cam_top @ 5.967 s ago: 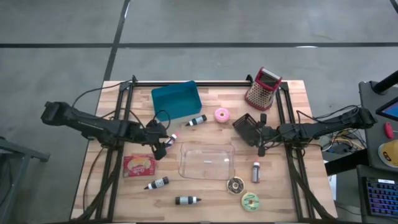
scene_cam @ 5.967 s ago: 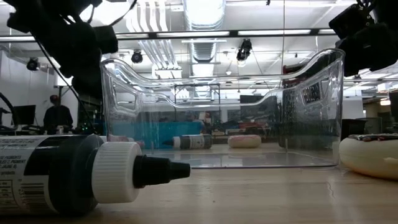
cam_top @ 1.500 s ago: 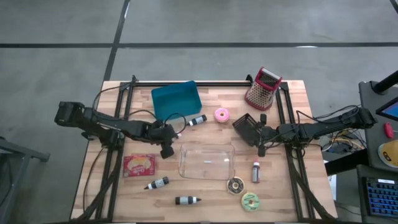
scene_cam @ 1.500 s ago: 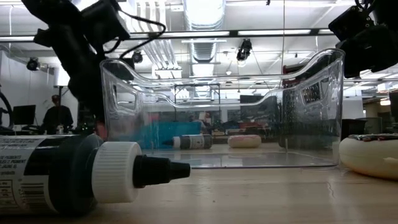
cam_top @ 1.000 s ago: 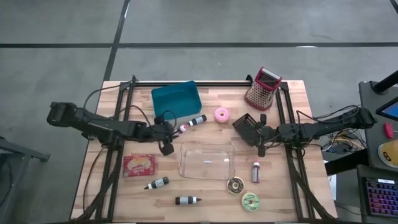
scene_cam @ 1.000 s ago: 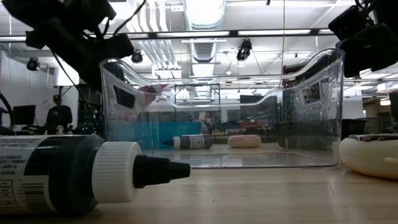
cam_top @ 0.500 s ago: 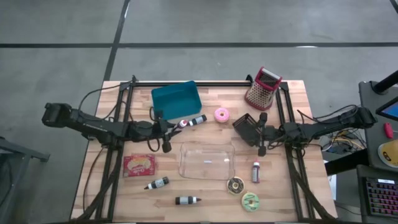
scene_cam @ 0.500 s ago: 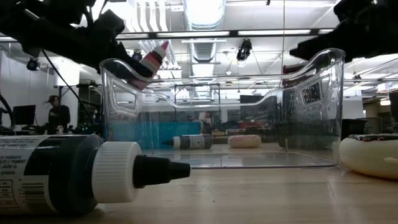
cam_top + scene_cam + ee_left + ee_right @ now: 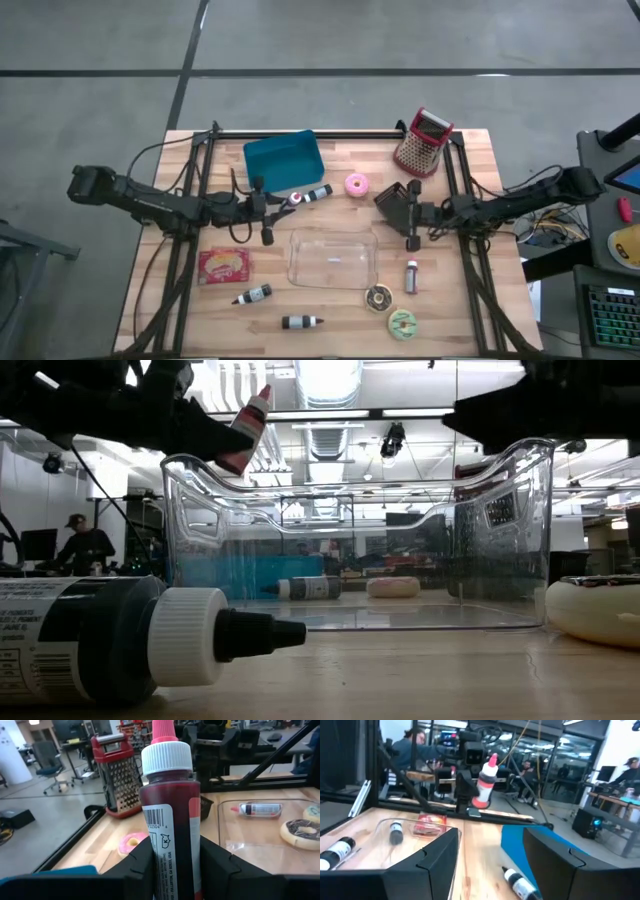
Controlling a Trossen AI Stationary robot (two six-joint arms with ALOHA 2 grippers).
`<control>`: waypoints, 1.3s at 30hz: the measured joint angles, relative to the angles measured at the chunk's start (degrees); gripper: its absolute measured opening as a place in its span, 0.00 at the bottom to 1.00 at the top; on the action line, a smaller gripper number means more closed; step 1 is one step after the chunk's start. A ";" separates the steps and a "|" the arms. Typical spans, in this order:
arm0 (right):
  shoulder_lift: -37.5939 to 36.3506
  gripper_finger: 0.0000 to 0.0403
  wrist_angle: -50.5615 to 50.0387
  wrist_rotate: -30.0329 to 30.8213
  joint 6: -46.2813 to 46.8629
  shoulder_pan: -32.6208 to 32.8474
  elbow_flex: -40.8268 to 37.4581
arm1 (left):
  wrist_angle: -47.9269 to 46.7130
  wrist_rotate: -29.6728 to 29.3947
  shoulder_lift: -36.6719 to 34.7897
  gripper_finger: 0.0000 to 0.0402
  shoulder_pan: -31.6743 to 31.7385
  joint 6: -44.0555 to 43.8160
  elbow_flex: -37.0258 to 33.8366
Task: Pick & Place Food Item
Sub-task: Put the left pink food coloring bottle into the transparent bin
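Closest to the table-level camera lies a dark bottle [image 9: 130, 645] with a white cap, on its side on the wood, and just behind it stands the clear tub [image 9: 360, 540], with nothing in it that we can see. What has changed is above the tub's left wall: a second ago the left gripper [image 9: 275, 205] was low beside that wall, and now it has come up, carrying the red bottle [image 9: 245, 428] with the pink tip clear of the table. In its own wrist view the dark fingers [image 9: 222, 867] press on both sides of the red bottle's [image 9: 170, 815] body, so we read the jaws as clamped on it, cap pointing away from the wrist. From above, the left gripper hangs between the blue bin [image 9: 284, 161] and the far-left corner of the clear tub [image 9: 333, 258], not yet over the tub itself. We judge the pick done and the carry under way; the placing is not yet done, and the tub looks the likely target, though we cannot be sure. The right gripper [image 9: 408, 212] has swung a little toward the middle; it waits above the table by the tub's far-right corner, jaws spread and holding nothing. Farther back sit a pink donut [image 9: 356, 184] and a red grater [image 9: 421, 142] near the rear edge.
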 joint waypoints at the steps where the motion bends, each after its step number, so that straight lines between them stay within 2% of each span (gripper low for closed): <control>1: 2.05 0.54 1.09 -1.09 -0.08 -0.62 0.99 | 0.12 0.15 0.01 0.28 0.00 0.30 0.00; 10: 22.76 0.54 11.21 -13.29 0.15 -7.65 9.61 | 1.46 2.25 0.02 0.28 0.00 0.98 -0.02; 16: 35.63 0.54 20.15 -24.48 4.31 -12.85 15.36 | 2.73 5.40 0.05 0.28 0.00 0.91 -0.02; 20: 40.19 0.54 20.14 -26.46 5.21 -14.21 17.92 | 2.70 7.53 0.05 0.28 -0.04 -1.29 -0.02; 26: 39.12 0.54 20.10 -26.48 4.34 -14.27 17.47 | 2.76 9.96 1.59 0.28 -0.91 -3.19 0.58; 39: 22.47 0.54 8.20 -24.75 2.62 -14.08 11.67 | 2.26 13.59 16.87 0.28 -3.39 -2.06 11.15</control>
